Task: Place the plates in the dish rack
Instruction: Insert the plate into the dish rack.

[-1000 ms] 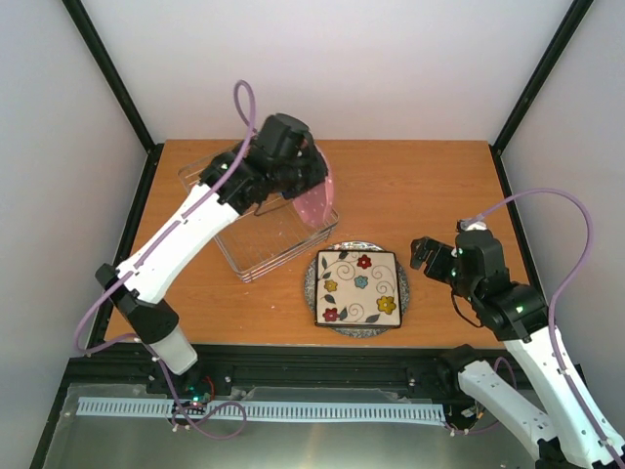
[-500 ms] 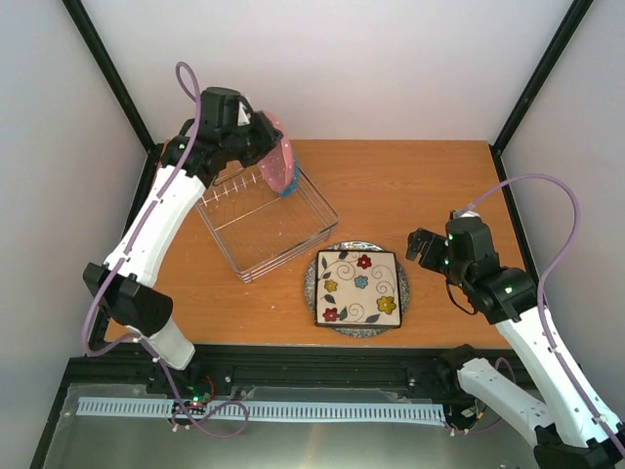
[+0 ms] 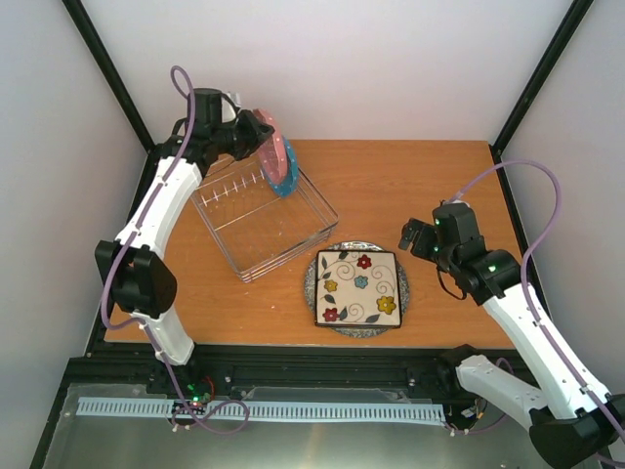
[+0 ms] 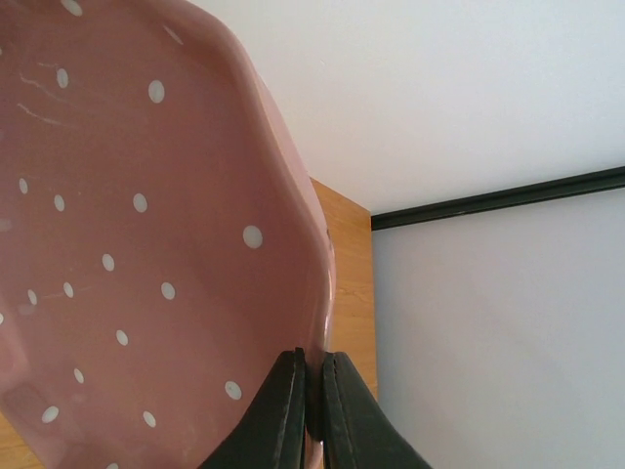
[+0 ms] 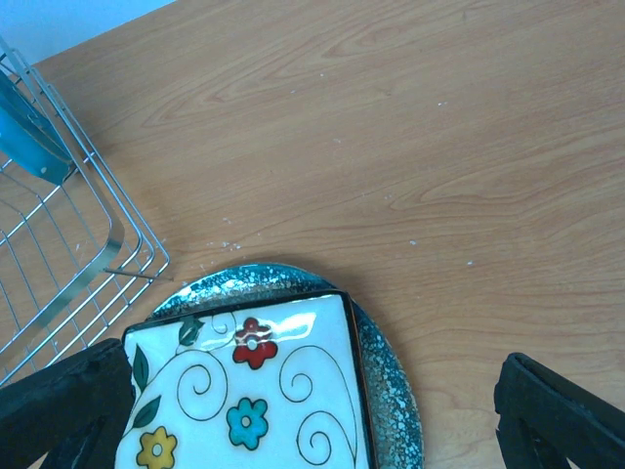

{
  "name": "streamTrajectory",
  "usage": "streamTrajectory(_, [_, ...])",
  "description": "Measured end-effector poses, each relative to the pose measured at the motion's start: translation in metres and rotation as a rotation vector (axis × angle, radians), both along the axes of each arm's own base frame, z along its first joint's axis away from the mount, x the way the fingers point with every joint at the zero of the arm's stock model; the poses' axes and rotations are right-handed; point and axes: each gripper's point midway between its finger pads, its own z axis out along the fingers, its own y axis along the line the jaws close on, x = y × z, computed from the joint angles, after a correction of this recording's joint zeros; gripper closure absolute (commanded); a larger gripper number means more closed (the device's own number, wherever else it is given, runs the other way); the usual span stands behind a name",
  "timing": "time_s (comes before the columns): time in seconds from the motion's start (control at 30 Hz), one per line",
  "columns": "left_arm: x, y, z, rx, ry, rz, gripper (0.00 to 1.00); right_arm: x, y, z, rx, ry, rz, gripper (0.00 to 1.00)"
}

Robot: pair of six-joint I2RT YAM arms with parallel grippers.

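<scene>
Wooden table [image 3: 410,186] below: left gripper [image 4: 312,362] pinches dotted plate [image 4: 127,244] over dish rack [image 3: 264,220].

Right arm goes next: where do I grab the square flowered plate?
The square flowered plate lies flat on the round speckled plate, so probably pinch its right edge, one finger over, one under, coming from the right with the open right gripper.

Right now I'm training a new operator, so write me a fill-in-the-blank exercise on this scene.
The left hand grips the dotted plate by its ____.
The flowered plate resting on the round speckled plate is ____ in shape.
The right hand is ____, holding nothing.
Missing words: rim; square; open.
</scene>
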Motion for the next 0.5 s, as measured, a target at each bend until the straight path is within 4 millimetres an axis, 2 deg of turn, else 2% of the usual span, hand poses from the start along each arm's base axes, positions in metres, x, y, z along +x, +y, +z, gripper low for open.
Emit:
streamTrajectory(0.33, [0.022,0.006,-0.023,-0.009,0.010,-0.021,0.99,0.013,0.004,-0.003,-0.009,0.007,-0.006,0.00])
streamTrajectory(0.5, [0.029,0.010,-0.026,-0.010,-0.008,-0.007,0.99,0.017,0.006,-0.003,-0.013,0.010,-0.008,0.00])
